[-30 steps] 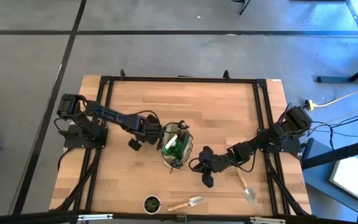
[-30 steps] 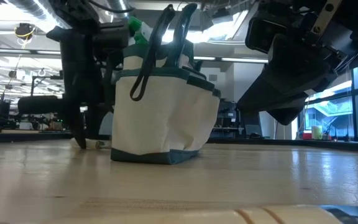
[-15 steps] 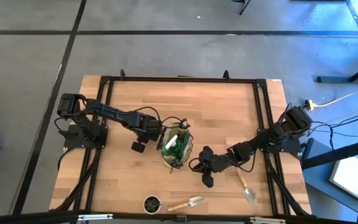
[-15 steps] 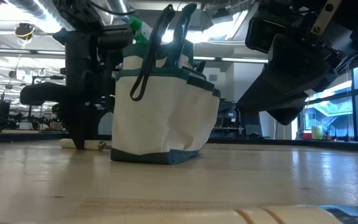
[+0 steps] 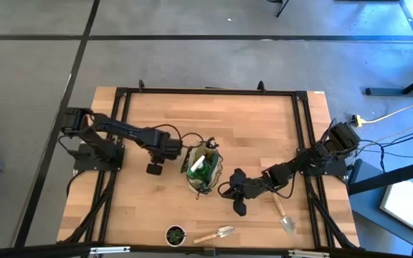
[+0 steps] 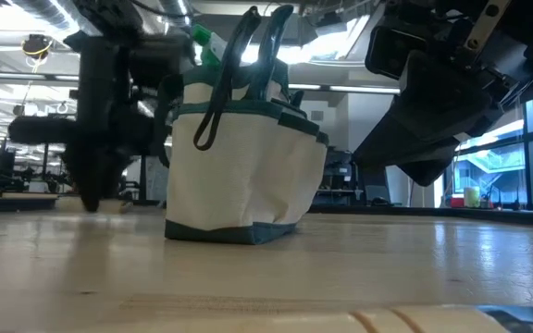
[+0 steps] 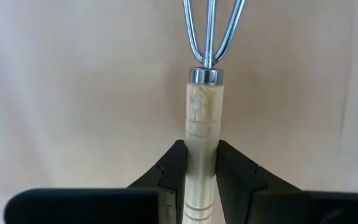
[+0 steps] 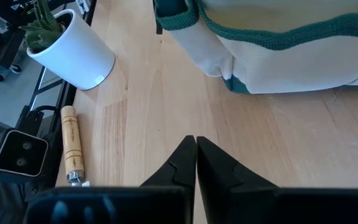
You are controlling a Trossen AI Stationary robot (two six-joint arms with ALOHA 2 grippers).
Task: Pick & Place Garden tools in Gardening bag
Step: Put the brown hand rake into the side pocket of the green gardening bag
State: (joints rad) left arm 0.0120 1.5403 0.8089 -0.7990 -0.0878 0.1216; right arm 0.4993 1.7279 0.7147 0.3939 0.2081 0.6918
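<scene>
Partway through. Bag (image 5: 204,169) sits mid-table and already holds the spray bottle (image 5: 199,168); dark looped handles stick up from its mouth in the low view, and I can't tell if pruners are in there.

Left gripper (image 7: 201,165) is just beside the bag on the left arm's side, fingers pinching the fork (image 7: 204,118) by its wooden handle. Fork is not in the bag yet.

Still out on the table: one trowel (image 5: 216,233) at the near edge next to the potted plant (image 5: 176,233), another trowel (image 5: 284,213) by the right arm.

Right gripper (image 8: 196,163) waits low on the other side of the bag, fingers pressed together, nothing in them.

Materials:
- Fork: turned pale wood handle with scored rings, bright steel collar, thin steel-wire tines.
- Bag: soft off-white canvas, green trim band and base, round mouth, walls slump slightly.
- Trowels: same wood handles, dull metal scoops.
- Pot (image 8: 73,51): smooth, white, tapered.
- Table (image 5: 249,129): light plank wood, visible grain.
</scene>
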